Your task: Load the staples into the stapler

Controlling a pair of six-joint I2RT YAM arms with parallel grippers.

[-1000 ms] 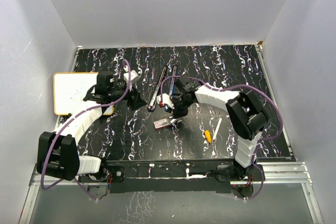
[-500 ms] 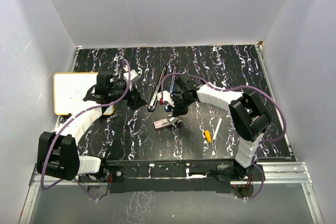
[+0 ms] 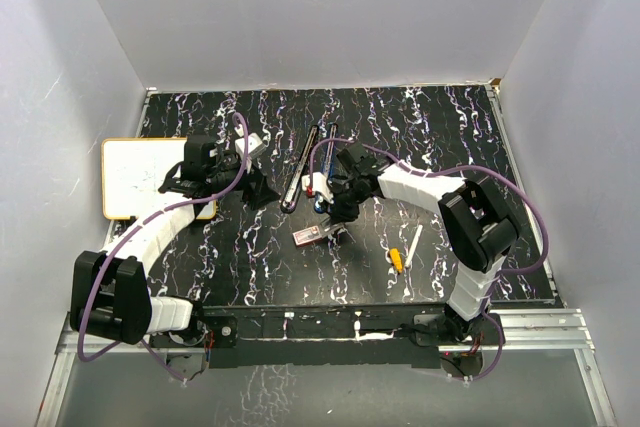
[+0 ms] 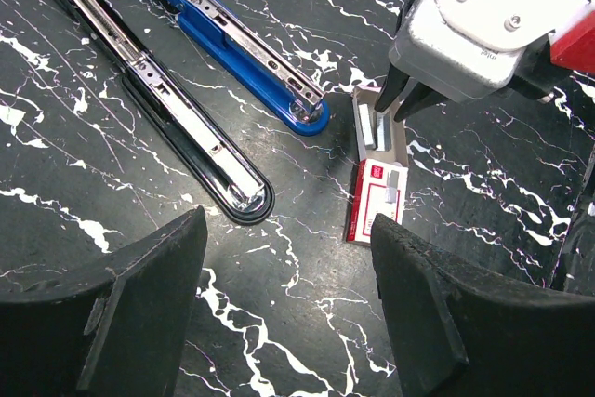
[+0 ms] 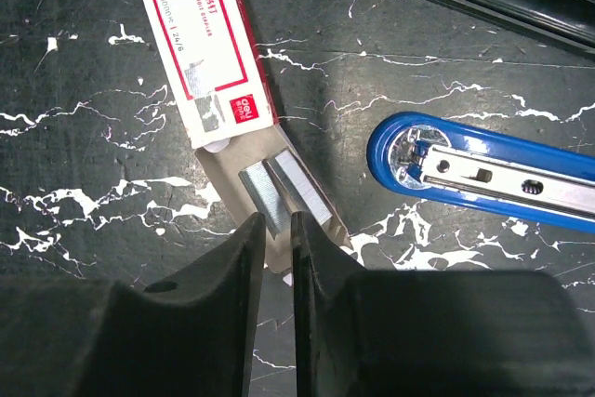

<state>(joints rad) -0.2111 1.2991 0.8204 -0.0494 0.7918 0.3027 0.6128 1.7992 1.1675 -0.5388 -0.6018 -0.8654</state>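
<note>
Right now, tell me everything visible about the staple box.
The staple box is a small flat cardboard sleeve, white with red border and print, lying flat on the black marbled table. Its tan inner tray is slid partly out, showing two grey staple strips side by side. The tray end sits beside the nose of the blue stapler, apart from it. The right gripper hangs over the tray's end, jaws narrowly parted; contact unclear.

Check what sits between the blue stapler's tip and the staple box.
Nothing but a narrow strip of bare table separates the blue stapler from the staple box and its pulled-out tray. The right wrist view shows it best.
</note>
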